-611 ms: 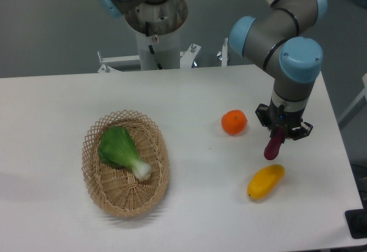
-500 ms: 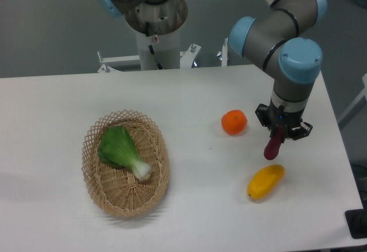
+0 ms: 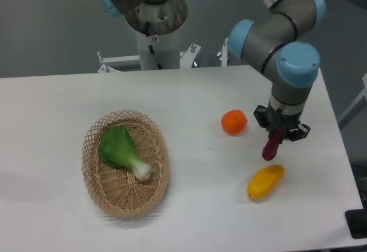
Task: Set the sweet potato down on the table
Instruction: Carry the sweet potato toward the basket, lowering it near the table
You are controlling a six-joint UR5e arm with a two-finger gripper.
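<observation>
White table (image 3: 172,103) w/ wicker basket (image 3: 125,197) at left holding a bok choy (image 3: 120,150); at right an orange (image 3: 234,122) and a yellow fruit (image 3: 265,181). Gripper (image 3: 277,135) has fingers clamped on top end of the sweet potato (image 3: 270,146), which hangs near-vertical between orange and yellow fruit, lower tip close over tabletop (contact unclear). Tuber looks light, stiff, smooth-skinned, prob. rolls once freed; end grip lets it swing, mid-body hold would be steadier.
</observation>
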